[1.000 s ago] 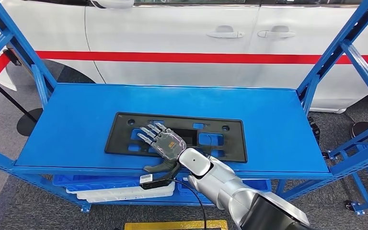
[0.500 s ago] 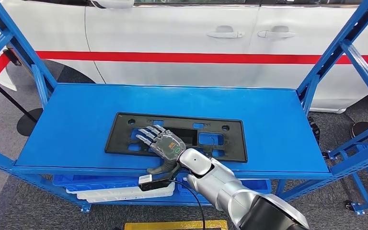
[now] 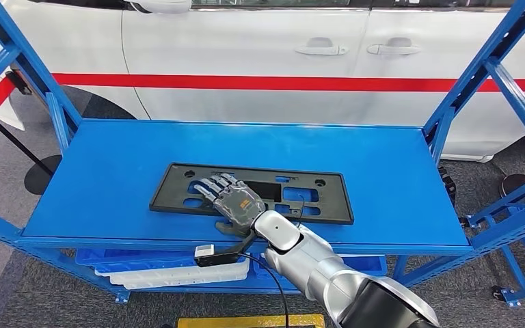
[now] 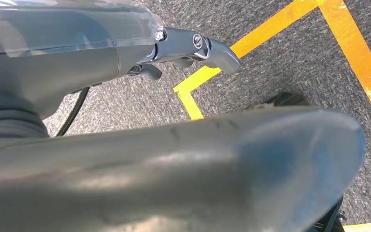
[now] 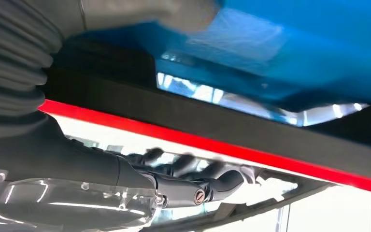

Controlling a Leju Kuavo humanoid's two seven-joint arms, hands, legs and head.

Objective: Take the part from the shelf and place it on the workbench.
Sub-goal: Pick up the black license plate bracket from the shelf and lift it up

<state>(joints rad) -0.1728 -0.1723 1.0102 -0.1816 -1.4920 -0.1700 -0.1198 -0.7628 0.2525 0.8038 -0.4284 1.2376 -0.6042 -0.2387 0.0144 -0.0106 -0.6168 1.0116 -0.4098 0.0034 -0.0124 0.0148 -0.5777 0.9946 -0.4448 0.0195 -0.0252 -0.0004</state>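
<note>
Head view first: one black part (image 3: 249, 193), a long flat plastic panel with cut-out windows, sits on the blue shelf (image 3: 109, 171), and its near edge looks lifted, the panel tilting up toward the robot. One right hand (image 3: 234, 199) is on it, fingers laid over the top face just left of the panel's middle, thumb (image 3: 231, 229) tucked down at the near edge. That reads as a grasp on the part, fingers above and thumb below. One silver arm (image 3: 307, 256) runs back from the hand to the lower right. Beyond the hand, past the far edge of the shelf, stands one white car (image 3: 280, 55) with two door handles, behind a single red barrier belt. Below the hand, on the lower tier, lie white and blue trays (image 3: 171, 273); how many there are I cannot tell. A yellow floor marking (image 3: 246, 321) shows beneath the wrist.

Left wrist view: the left hand (image 4: 193, 50) hangs over grey carpet with yellow floor tape (image 4: 290, 29) beyond its fingertips. Fingers are curled in loosely and nothing sits in them.

Right wrist view: close and blurred. The right hand's dark fingers (image 5: 212, 181) curl against the black part's edge (image 5: 251, 130), blue shelf surface behind the thumb (image 5: 183, 14), and the red barrier belt running right beside the fingers.
</note>
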